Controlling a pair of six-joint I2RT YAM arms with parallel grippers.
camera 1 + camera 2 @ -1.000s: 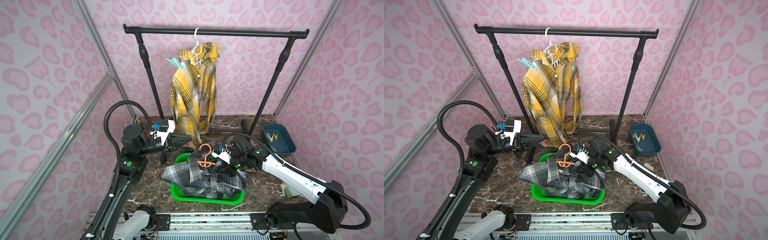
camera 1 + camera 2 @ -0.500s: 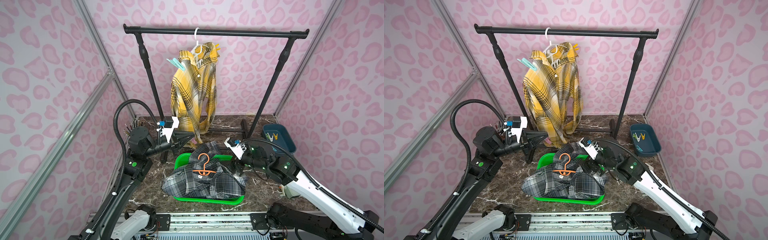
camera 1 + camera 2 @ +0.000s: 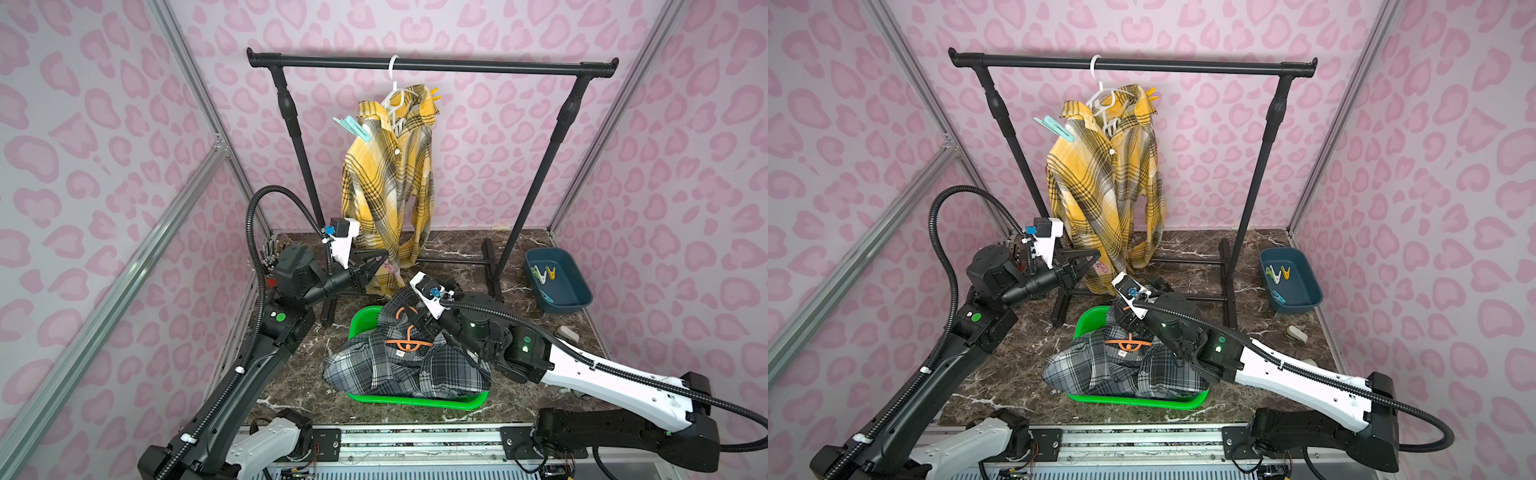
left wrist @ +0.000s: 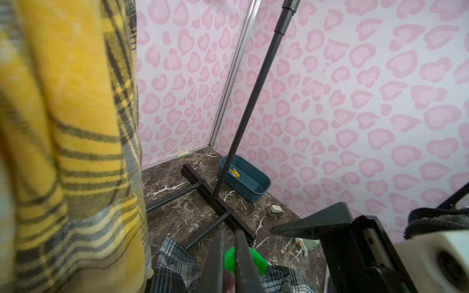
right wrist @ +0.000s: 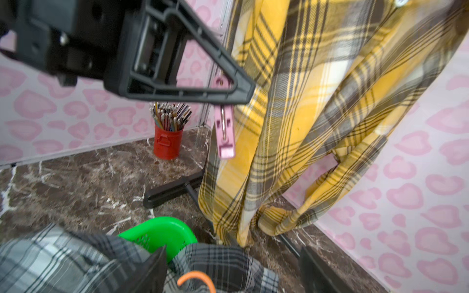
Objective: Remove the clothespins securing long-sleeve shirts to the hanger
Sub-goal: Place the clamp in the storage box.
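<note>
A yellow plaid long-sleeve shirt (image 3: 386, 183) hangs on a white hanger (image 3: 395, 89) on the black rack. A teal clothespin (image 3: 351, 126) clips one of its shoulders and a yellow clothespin (image 3: 434, 94) the other. My left gripper (image 3: 384, 259) is shut on a pink clothespin (image 5: 223, 126) beside the shirt's lower hem. The grey plaid shirt (image 3: 395, 370) lies heaped in the green basket (image 3: 415, 402) with an orange hanger (image 3: 409, 343) on top. Just above that heap my right gripper (image 5: 233, 269) stands open, holding nothing.
A blue bin (image 3: 577, 299) at the right wall holds several loose clothespins. The rack's black feet (image 3: 492, 270) cross the floor behind the basket. A red cup of pencils (image 5: 167, 142) stands in the back left corner. Small light objects (image 3: 567, 332) lie near the right wall.
My right gripper opened and let go of the grey shirt and its hanger, which settled into the basket. My left gripper carried the pink clothespin toward the yellow shirt.
</note>
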